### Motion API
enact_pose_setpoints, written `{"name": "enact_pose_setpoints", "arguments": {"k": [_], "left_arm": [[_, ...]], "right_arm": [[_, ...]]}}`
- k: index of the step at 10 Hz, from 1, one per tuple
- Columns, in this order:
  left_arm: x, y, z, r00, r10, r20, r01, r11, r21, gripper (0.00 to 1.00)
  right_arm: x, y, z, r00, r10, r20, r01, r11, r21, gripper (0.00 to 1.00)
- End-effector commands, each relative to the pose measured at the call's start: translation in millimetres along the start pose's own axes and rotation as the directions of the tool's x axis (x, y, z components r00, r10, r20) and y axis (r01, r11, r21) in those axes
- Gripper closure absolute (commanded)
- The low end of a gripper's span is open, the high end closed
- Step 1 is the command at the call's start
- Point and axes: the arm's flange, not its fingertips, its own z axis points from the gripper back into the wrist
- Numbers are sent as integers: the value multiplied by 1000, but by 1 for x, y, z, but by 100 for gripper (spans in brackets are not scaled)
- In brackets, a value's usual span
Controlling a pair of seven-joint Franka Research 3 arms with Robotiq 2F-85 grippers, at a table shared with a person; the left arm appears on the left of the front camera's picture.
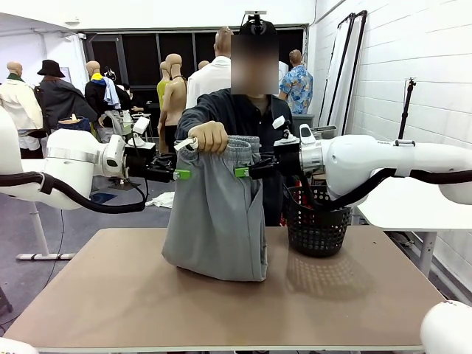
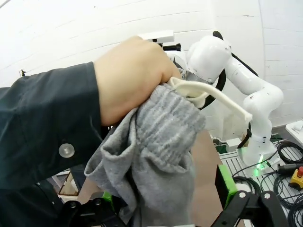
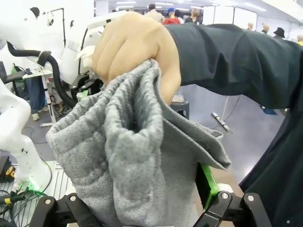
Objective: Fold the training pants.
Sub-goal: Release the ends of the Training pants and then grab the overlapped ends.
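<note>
The light grey training pants (image 1: 217, 214) hang bunched from a person's hand (image 1: 209, 136), which grips the waistband; their lower end rests on the table (image 1: 354, 295). My left gripper (image 1: 181, 171) reaches the pants' left edge just below the waistband, and my right gripper (image 1: 242, 170) reaches the right edge. In the left wrist view the open left gripper (image 2: 165, 191) has grey cloth (image 2: 161, 137) between its wide-apart fingers, under the hand (image 2: 128, 75). The right gripper (image 3: 142, 189) is likewise open around the cloth (image 3: 123, 142) below the hand (image 3: 132, 47).
A black mesh basket (image 1: 317, 221) stands on the table at the right, close behind my right arm. A cream drawstring (image 2: 222, 99) sticks out of the waistband. The person stands at the far edge. A white table (image 1: 413, 203) lies to the right.
</note>
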Motion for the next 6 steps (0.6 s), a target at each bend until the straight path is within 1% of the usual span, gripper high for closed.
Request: {"name": "enact_pose_setpoints", "arguments": {"k": [1, 4, 6], "left_arm": [[0, 12, -10, 999, 45, -11, -45, 999, 28, 0], [-10, 22, -22, 996, 85, 12, -85, 991, 104, 0], [-12, 26, -29, 995, 87, 45, -92, 990, 110, 0]], "right_arm": [[1, -3, -9, 1000, -15, -5, 15, 999, -34, 0], [-1, -5, -13, 1000, -21, -7, 21, 1000, -13, 0], [-3, -6, -15, 1000, -26, -10, 26, 1000, 1, 0]]}}
